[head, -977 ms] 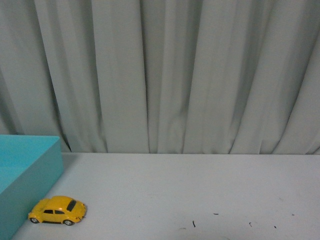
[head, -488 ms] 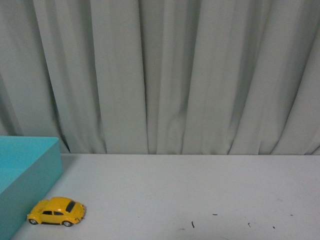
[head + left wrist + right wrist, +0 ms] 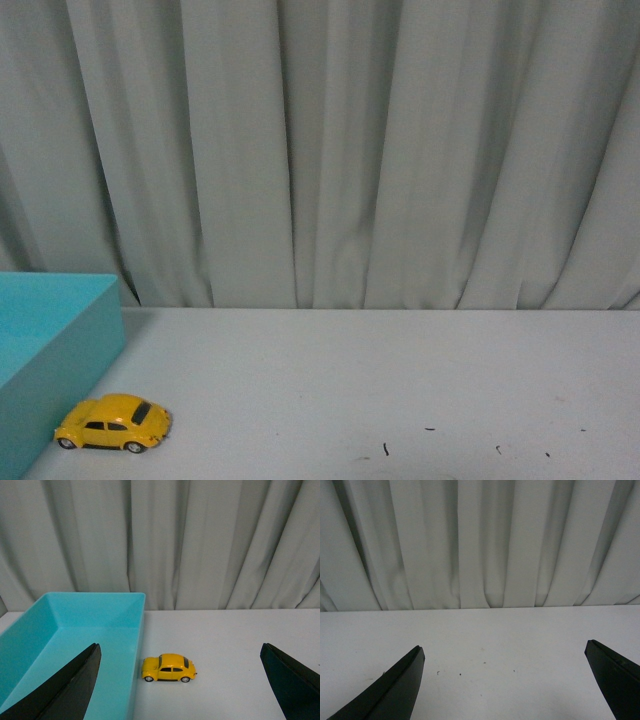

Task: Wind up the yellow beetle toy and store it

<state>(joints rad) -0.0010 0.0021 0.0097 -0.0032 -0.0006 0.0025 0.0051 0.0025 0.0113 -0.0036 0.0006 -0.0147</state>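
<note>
The yellow beetle toy stands on its wheels on the white table at the front left, right beside the wall of a turquoise box. In the left wrist view the yellow beetle toy lies ahead of my left gripper, whose black fingers are spread wide and open, well apart from the toy. My right gripper is open too, with only bare table between its fingers. Neither gripper shows in the front view.
The turquoise box is open-topped and looks empty in the left wrist view. Grey curtains hang behind the table's far edge. Small dark specks mark the white table near the front.
The front view has shifted very slightly; the toy and the box stay where they were.
</note>
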